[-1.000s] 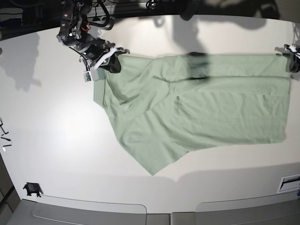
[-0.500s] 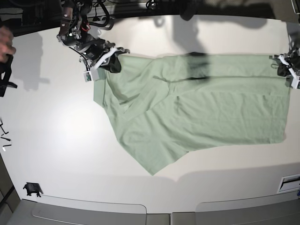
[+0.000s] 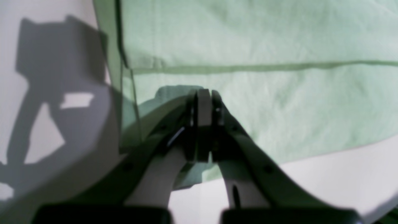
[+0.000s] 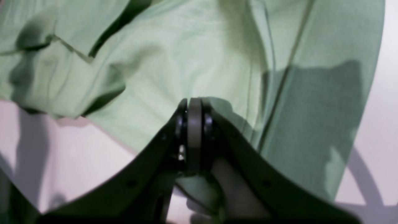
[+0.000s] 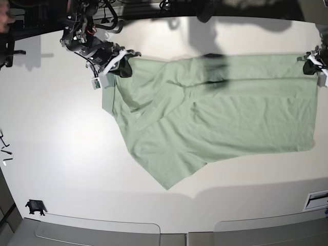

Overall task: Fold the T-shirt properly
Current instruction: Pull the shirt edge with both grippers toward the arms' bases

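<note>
The T-shirt (image 5: 215, 110) lies spread across the white table (image 5: 61, 154), its far edge stretched between the 2 arms and its near side sagging into a slanted flap toward the table's front edge. The right gripper (image 5: 123, 65) is pinched tight on the T-shirt's far corner at the base view's left, and the right wrist view shows its jaws pressed together with green cloth bunched under them. The left gripper (image 5: 311, 65) is likewise clamped on the opposite far corner; its wrist view shows closed jaws at the hem (image 3: 248, 67) near the side edge. The cloth looks thin, light and limp: it should drape and wrinkle freely, hold no shape, and slide easily on the smooth table. Corners and hemmed edges seem the surest holds, since doubled fabric there resists slipping out.
</note>
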Tool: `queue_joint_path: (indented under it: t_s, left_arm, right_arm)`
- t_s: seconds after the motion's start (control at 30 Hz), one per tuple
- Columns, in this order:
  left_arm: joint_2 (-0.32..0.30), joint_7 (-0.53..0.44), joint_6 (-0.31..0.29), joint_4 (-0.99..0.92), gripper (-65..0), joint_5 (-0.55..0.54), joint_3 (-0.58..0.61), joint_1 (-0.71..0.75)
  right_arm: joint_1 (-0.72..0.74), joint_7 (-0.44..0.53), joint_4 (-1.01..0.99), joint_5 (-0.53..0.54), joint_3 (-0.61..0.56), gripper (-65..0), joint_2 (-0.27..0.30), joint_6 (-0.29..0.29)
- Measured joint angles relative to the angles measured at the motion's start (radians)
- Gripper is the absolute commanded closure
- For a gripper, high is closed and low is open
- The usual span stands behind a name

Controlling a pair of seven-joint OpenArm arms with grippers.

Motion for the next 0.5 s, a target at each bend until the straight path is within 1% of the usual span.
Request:
queue_joint_path:
  t_s: [0.2,0.5]
  left_arm:
    - [-0.005,-0.035,-0.015,0.005,0.0,-0.039,-0.006,0.082]
    - [-0.007,-0.057,-0.021,0.058,0.0,-0.053,-0.009,0.186]
  right_arm:
    - [-0.005,-0.047,0.067,-0.008,-0.001,0.0,0.051,-0.001]
    - [-0.010,-0.137,0.084,0.001,0.000,0.0,0.054,-0.001]
